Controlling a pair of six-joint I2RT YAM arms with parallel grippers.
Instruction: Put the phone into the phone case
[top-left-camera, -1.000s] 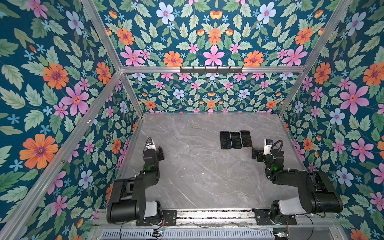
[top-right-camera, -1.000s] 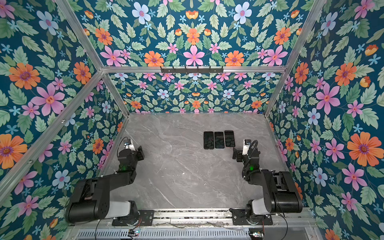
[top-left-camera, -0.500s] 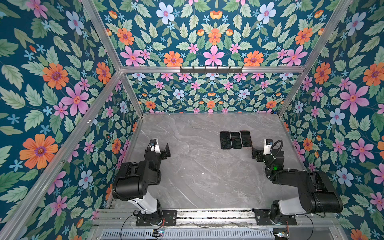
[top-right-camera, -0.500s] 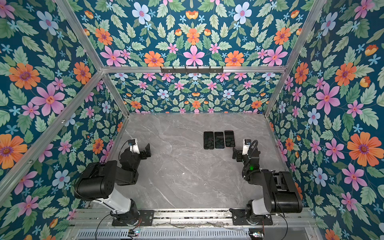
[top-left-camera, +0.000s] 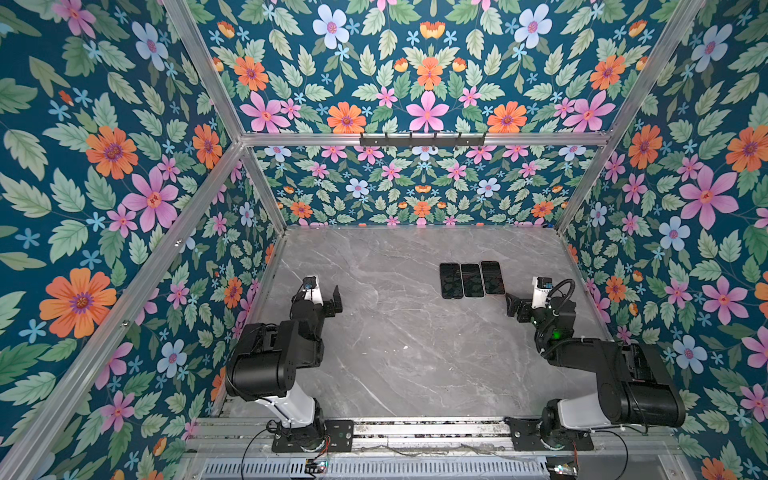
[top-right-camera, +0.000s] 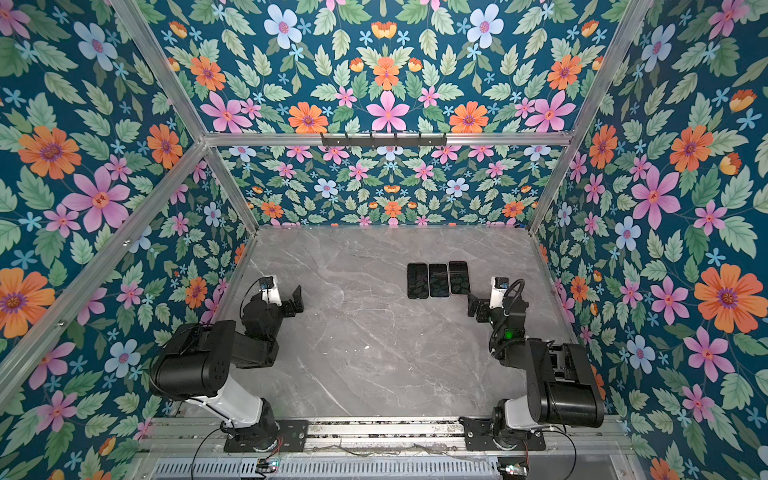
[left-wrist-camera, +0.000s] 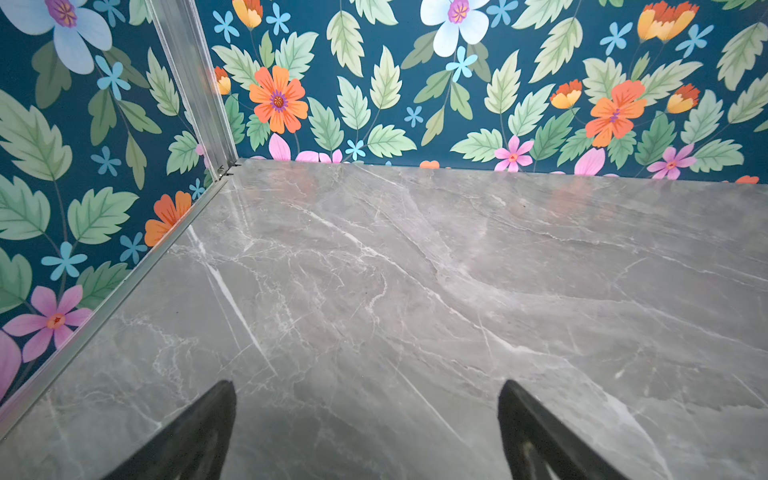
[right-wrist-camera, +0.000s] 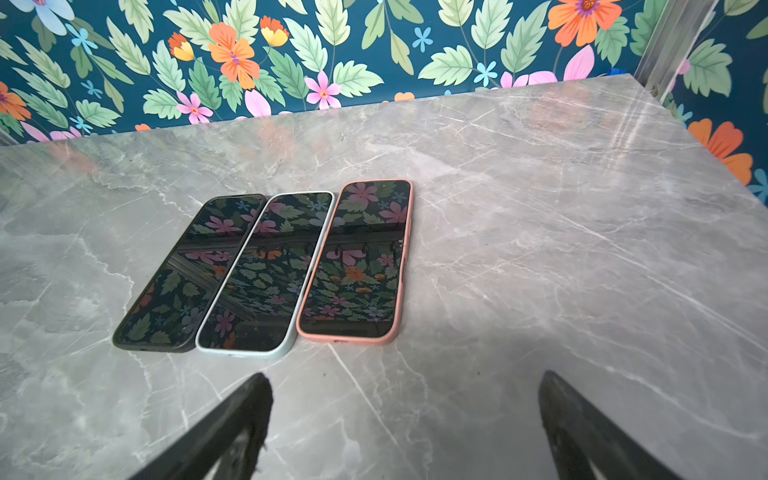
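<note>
Three phones (top-left-camera: 471, 280) lie face up in a tight row on the grey marble table (top-left-camera: 395, 365), toward its right side, their dark screens mirroring the flowered walls (top-left-camera: 104, 187). Seen from the right wrist, the black-cased phone (right-wrist-camera: 189, 274), the pale-blue-cased phone (right-wrist-camera: 266, 272) and the pink-cased phone (right-wrist-camera: 357, 257) sit side by side, edges meeting or nearly so. The pink one is set a little farther back than its neighbours. Each phone sits inside its case, the rim showing around the glass.

The right gripper (right-wrist-camera: 405, 378) is spread wide and empty. Its two dark fingers (right-wrist-camera: 232, 428) point at the marble just short of the phones' near ends. In both top views it sits just beside the row's near right corner, apart from all three.

The left gripper (left-wrist-camera: 365, 388) is likewise spread wide, with nothing between its fingers (left-wrist-camera: 199, 432). It sits over bare marble near the left wall, well apart from the phones. Neither gripper's fingertips rest on the tabletop.
</note>
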